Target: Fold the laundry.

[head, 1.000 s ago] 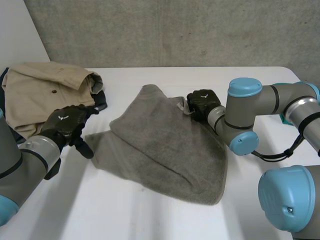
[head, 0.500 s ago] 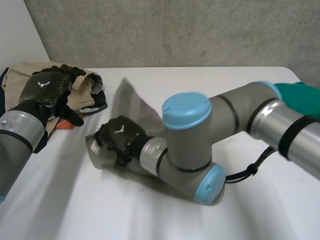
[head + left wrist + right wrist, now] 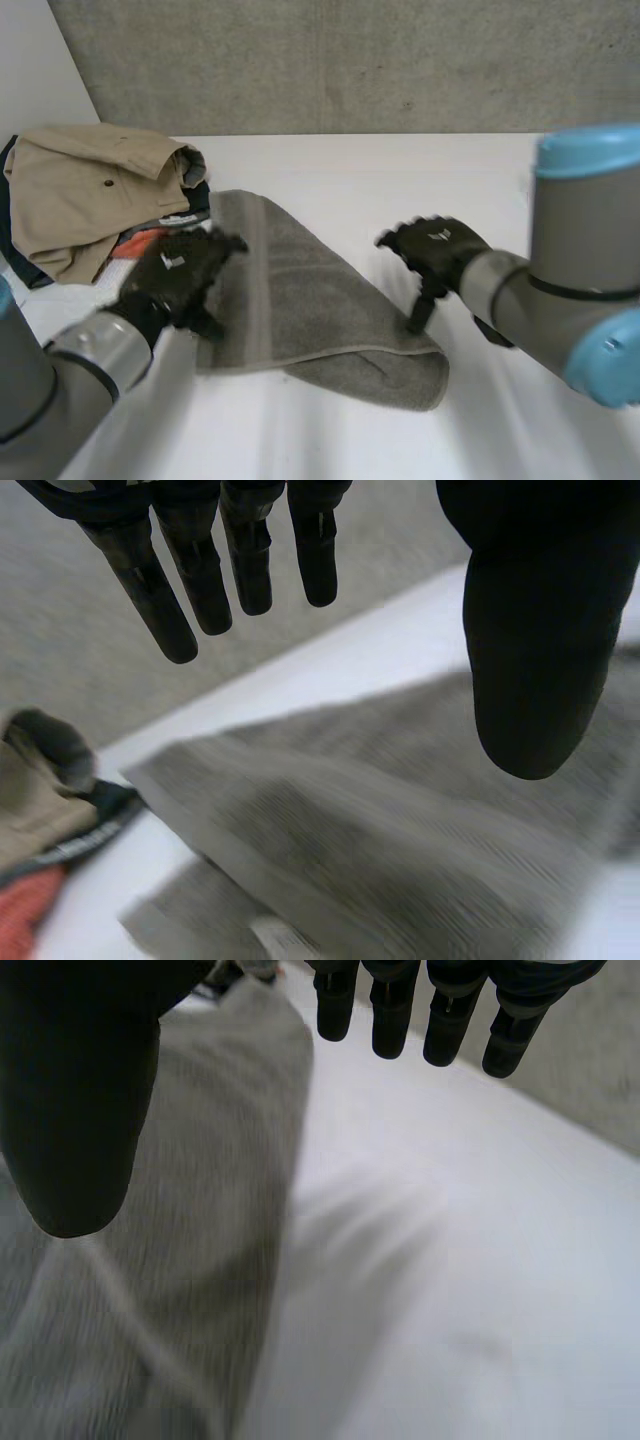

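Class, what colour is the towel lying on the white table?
The towel is grey; the head view shows it best.

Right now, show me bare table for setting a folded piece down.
Bare table runs behind the grey towel up to the wall, and along the near edge in front of it. Crowded: the far left corner, where a beige garment tops a clothes pile and the left hand sits at the towel's edge. The right hand flanks its other side.

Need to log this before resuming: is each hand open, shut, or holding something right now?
Left hand: open, holding nothing.
Right hand: open, holding nothing.
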